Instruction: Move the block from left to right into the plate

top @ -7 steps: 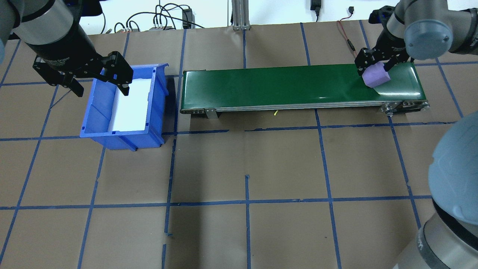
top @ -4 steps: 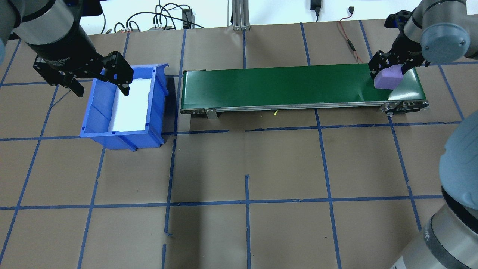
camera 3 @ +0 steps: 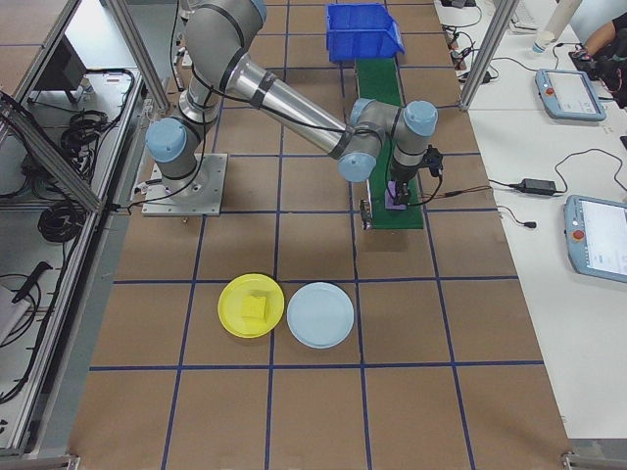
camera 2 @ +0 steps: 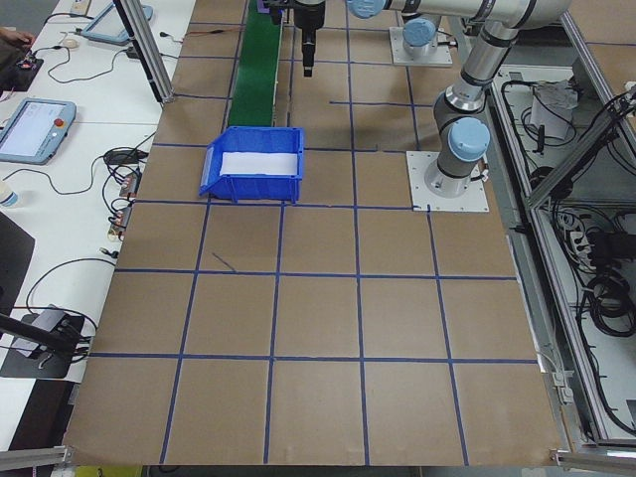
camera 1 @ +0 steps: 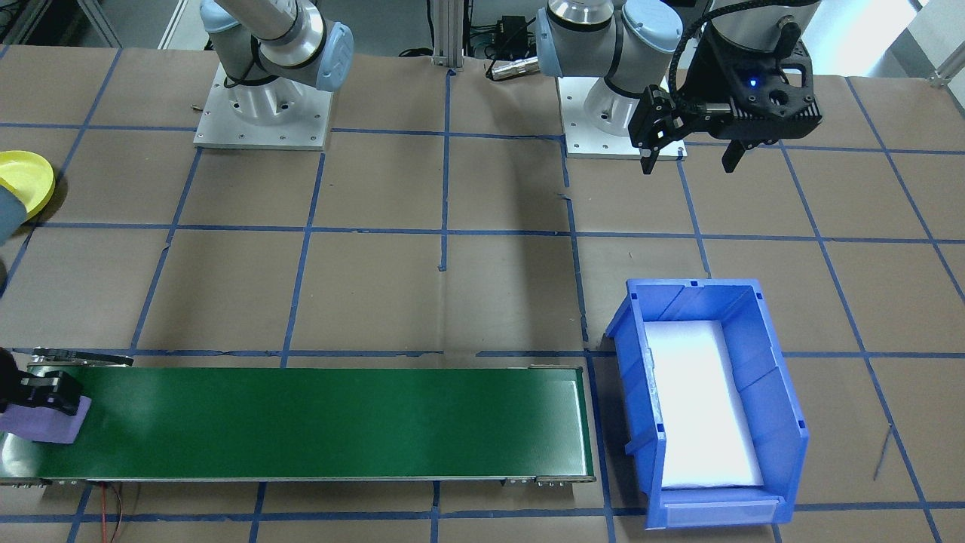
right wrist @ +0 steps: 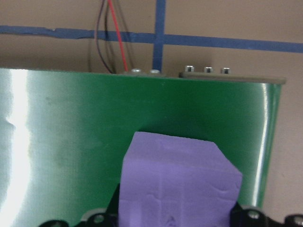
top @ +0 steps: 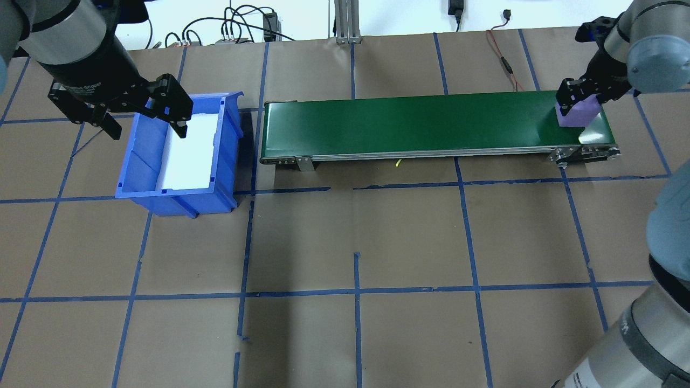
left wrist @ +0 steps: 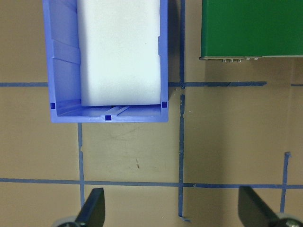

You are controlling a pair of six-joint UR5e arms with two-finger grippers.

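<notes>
The right gripper (top: 578, 102) is clamped on a purple foam block (top: 578, 113) over the right end of the green conveyor belt (top: 420, 121), which lies along the far side of the tabletop (top: 356, 237); in the right wrist view the block (right wrist: 177, 184) fills the space between the jaws with the belt's end just beyond it. The lime-yellow plate (camera 3: 252, 305) sits on the tabletop well apart from the conveyor, near the tabletop's right end on the robot's side, with a small yellow cube (camera 3: 257, 307) already in it and a pale blue plate (camera 3: 319, 314) just beside it. The left gripper (top: 144, 116) hangs with its jaws spread wide and nothing between them, above the bare tabletop on the robot's side of the blue bin (top: 161, 194), which holds a white foam pad (top: 191, 151).
</notes>
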